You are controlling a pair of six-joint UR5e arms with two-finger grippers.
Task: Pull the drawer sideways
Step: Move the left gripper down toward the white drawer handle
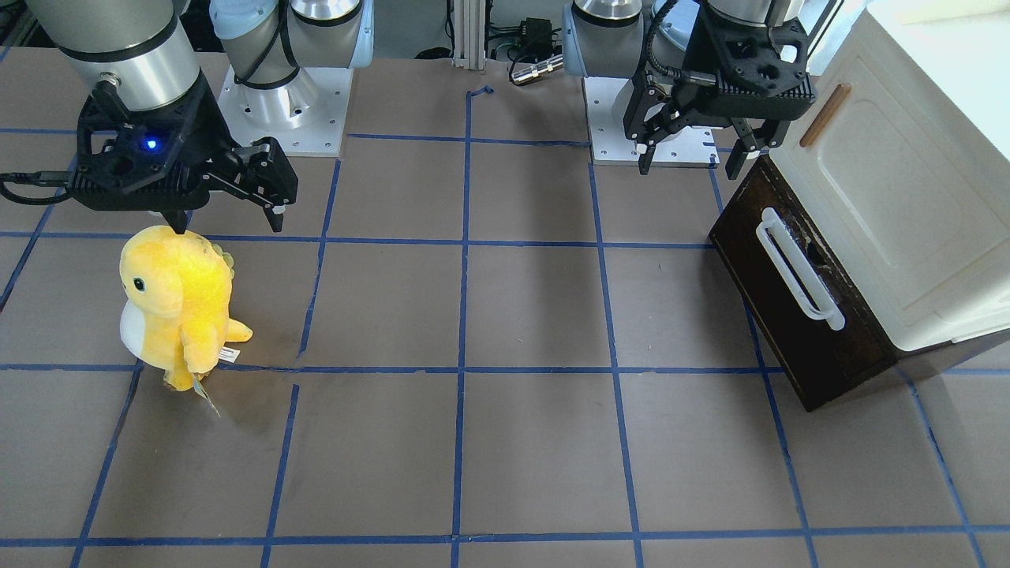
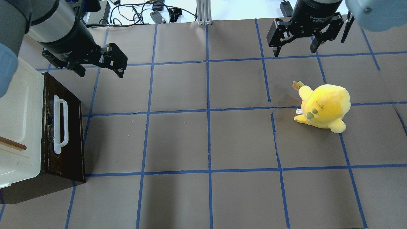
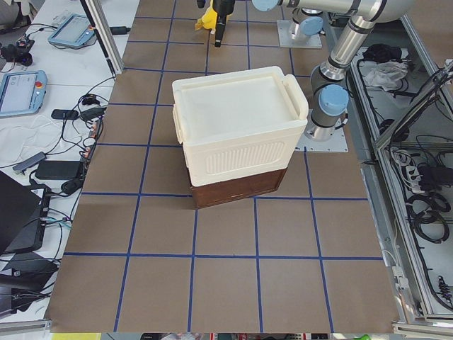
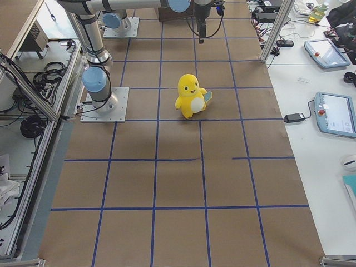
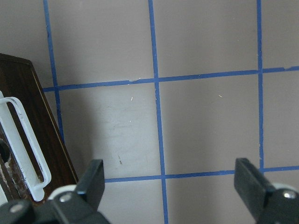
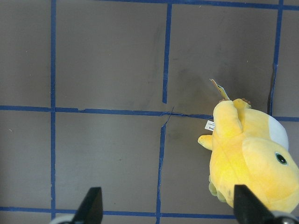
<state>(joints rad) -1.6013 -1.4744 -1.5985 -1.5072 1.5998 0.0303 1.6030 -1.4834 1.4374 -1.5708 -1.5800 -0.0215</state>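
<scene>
At the left edge of the tabletop (image 2: 206, 143) the cream cabinet (image 2: 19, 105) is sitting over the drawer (image 2: 71, 143), its contents hidden; its white handle (image 2: 60, 124) is showing overhead, not in the left-end view. The left fingers (image 2: 117, 62) are hanging spread near the drawer end toward the far edge, not touching it; the right fingers (image 2: 314, 47) are gaping too.

Bright, even light falls from above. Soft, wide shadows lie on the brown table (image 2: 178, 140), and a darker one beside the drawer (image 2: 74, 143). The white cabinet (image 1: 939, 55) glares at its top. The views are mostly sharp.
</scene>
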